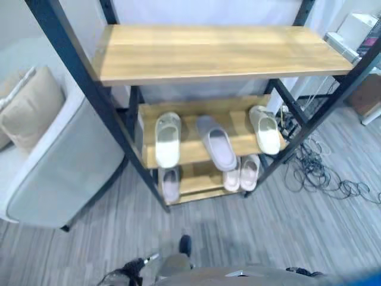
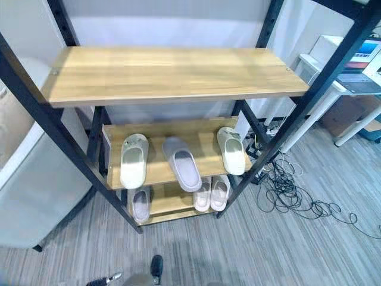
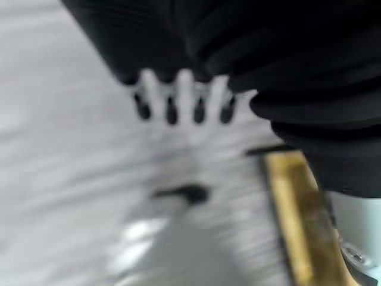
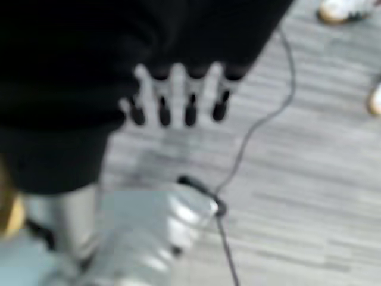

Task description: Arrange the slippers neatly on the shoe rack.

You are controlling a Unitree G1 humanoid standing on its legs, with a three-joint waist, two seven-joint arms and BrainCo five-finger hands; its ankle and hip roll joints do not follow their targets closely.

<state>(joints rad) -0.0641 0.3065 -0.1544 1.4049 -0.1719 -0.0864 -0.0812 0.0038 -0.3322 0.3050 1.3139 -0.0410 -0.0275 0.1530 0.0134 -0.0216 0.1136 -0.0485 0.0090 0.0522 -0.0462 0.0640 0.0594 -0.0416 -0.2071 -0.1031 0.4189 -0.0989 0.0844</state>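
Note:
The shoe rack (image 1: pixel 214 50) has a black frame and wooden shelves, and its top shelf is bare. On the middle shelf lie a cream slipper (image 1: pixel 168 140) at the left, a grey slipper (image 1: pixel 217 143) angled in the middle, and a second cream slipper (image 1: pixel 265 129) at the right. The bottom shelf holds one grey slipper (image 1: pixel 170 183) at the left and a pale pink pair (image 1: pixel 243 173) at the right. My left hand (image 3: pixel 186 89) hangs over the floor with straight fingers, holding nothing. My right hand (image 4: pixel 190 95) hangs the same way, fingers straight and empty.
A light grey armchair (image 1: pixel 59 161) with a beige cushion stands close to the rack's left side. Tangled black cables (image 1: pixel 321 173) lie on the floor right of the rack. A white desk (image 2: pixel 342 80) stands further right. Grey plank floor lies in front of the rack.

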